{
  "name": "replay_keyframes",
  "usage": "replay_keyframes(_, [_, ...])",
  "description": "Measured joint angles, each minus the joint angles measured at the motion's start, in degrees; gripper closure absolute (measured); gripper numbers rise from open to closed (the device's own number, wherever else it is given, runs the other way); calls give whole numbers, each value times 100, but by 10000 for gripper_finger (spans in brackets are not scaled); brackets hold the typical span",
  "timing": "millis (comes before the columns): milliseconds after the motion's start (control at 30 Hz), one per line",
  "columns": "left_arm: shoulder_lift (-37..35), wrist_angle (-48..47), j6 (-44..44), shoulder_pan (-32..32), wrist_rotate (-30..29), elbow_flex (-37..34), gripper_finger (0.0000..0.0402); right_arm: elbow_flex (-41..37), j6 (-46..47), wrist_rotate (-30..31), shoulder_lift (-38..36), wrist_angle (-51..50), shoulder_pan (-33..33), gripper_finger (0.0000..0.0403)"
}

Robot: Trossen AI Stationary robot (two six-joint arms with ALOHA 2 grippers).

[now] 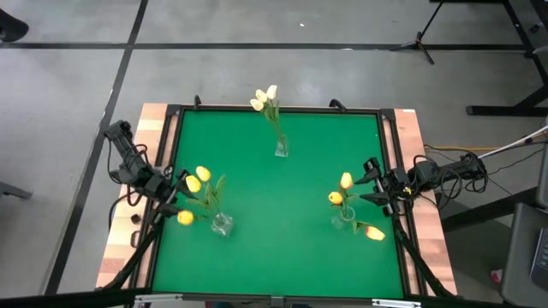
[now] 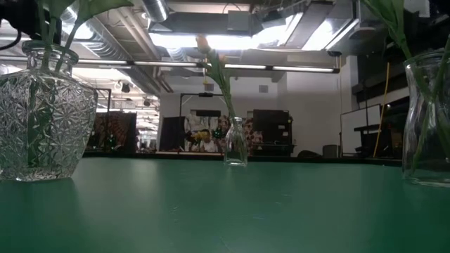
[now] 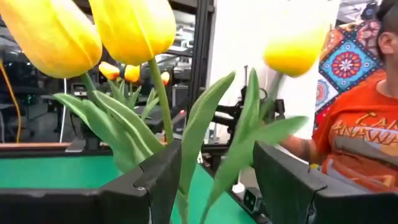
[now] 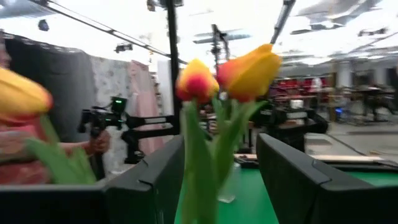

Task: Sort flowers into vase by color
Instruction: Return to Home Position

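Table (image 1: pixel 282 257), green-topped, carries three clear vases, one colour of flower in each. White tulips (image 1: pixel 265 97) stand in the far vase (image 1: pixel 281 149), near the middle of the far edge. Yellow tulips (image 1: pixel 198 179) fill the left vase (image 1: pixel 222 225) toward the front left, their heads fanned out toward the left arm. Red-yellow tulips (image 1: pixel 346 180) sit in the right vase (image 1: pixel 343 221) toward the front right, one head tilted low and outward near the table's right edge. The left end effector (image 1: pixel 174 193) hovers at the table's left side, just beside the yellow heads. Its fingers (image 3: pixel 155 180) are partly open and grasp nothing, with stems and leaves showing beyond the gap. The right end effector (image 1: pixel 374 182) hangs at the right side, just beside the red-yellow heads, its fingers (image 4: pixel 298 180) likewise parted and empty. From table level the left vase reads as a cut-glass jar and the far vase as a slim bottle, green stems rising from both. A person (image 3: pixel 360 137) in an orange shirt is beyond the table, seen from the left wrist.
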Motion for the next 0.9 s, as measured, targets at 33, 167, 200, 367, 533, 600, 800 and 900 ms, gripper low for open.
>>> replay_keyframes(33, [0, 15, 5, -1, 12, -18, 205, 0, 1, -98, 0, 11, 0, 203])
replay_keyframes(167, [1, -109, -34, -2, 207, -59, 205, -4, -2, -120, 0, -24, 0, 203])
replay_keyframes(200, [0, -87, -33, -2, 223, -59, 205, -5, -15, -91, 0, -36, 0, 203])
replay_keyframes(367, [0, -166, 34, 1, 232, -59, 205, -11, -130, -87, 2, -161, 0, 203])
replay_keyframes(533, [2, -257, 137, 50, 239, -59, 205, -15, -134, 82, 2, -321, 0, 203])
replay_keyframes(600, [2, -258, 141, 165, 237, -59, 205, -16, -138, 123, 2, -321, -1, 203])
replay_keyframes(800, [2, -381, 150, 754, 486, -59, 205, -21, -264, 234, 7, -317, -2, 203])
replay_keyframes(900, [2, -466, 103, 1168, 869, -59, 205, -22, -341, 417, 7, -297, -2, 203])
